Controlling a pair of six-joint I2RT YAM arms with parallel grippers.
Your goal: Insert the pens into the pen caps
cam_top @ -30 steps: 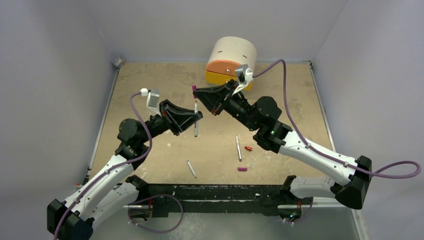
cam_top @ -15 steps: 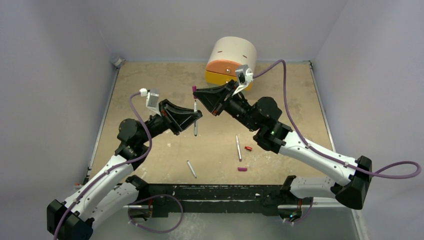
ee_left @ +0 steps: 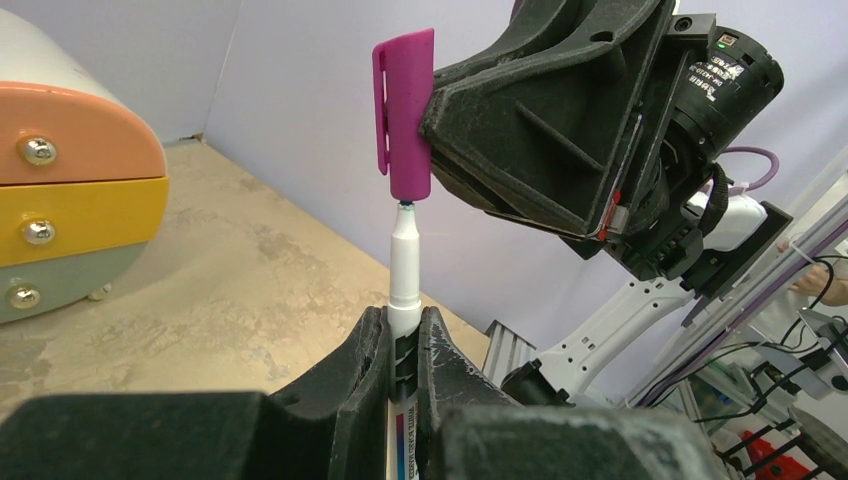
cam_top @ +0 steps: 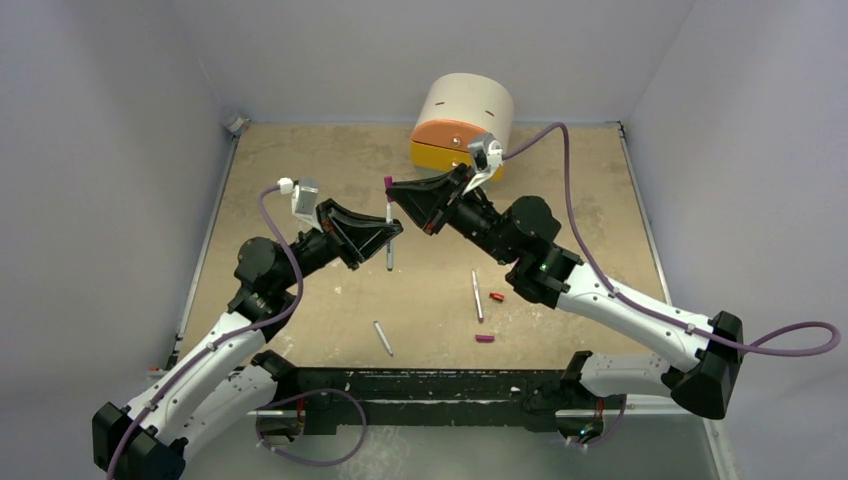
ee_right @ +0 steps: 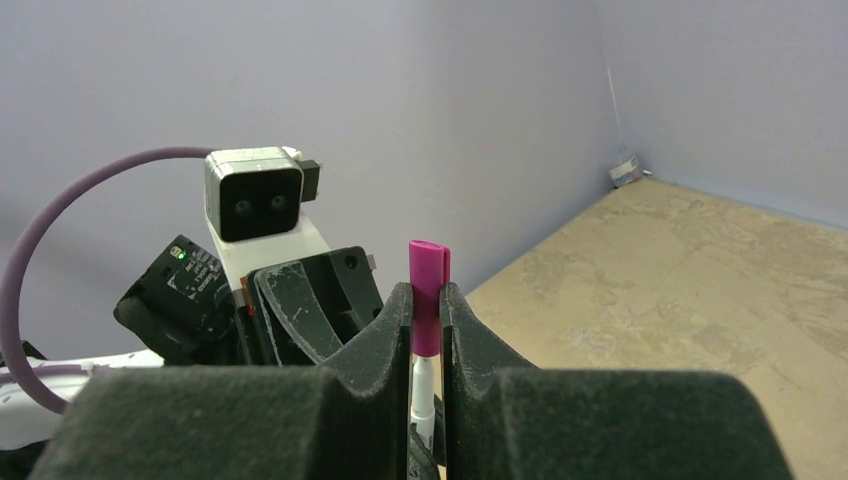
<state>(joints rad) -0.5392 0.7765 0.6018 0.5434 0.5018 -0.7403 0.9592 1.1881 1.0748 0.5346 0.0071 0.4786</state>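
Since a second earlier, the right claw (cam_top: pixel 392 190) had eased slightly downward. It brought the magenta cap (ee_left: pixel 405 115) down to the tip of the pen (ee_left: pixel 404 265) and closed the small gap that had shown between them.

The right claw was clamped on the cap's sides. The cap's mouth faced down, and its clip sat at 9 o'clock in the left wrist view. The left claw (ee_left: pixel 403 320) was closed narrow on the pen's barrel, holding it upright with the tip at 12 o'clock. The dark tip met the cap's mouth; it was perhaps just inside, though that could not quite be made out. Both things were held above the worktop (cam_top: pixel 300 170), a little toward 11 o'clock from its middle.

A second pen (cam_top: pixel 477 295) lay on the worktop at about 5 o'clock from the middle. A red cap (cam_top: pixel 497 297) lay just beside it at its 3 o'clock, and a second magenta cap (cam_top: pixel 485 339) lay near its lower end at 6 o'clock. A third pen (cam_top: pixel 383 338) lay at 7 o'clock, well apart from the others. A small drawer unit (cam_top: pixel 462 115) with a cream top and orange and yellow fronts stood at 12 o'clock by the back edge.
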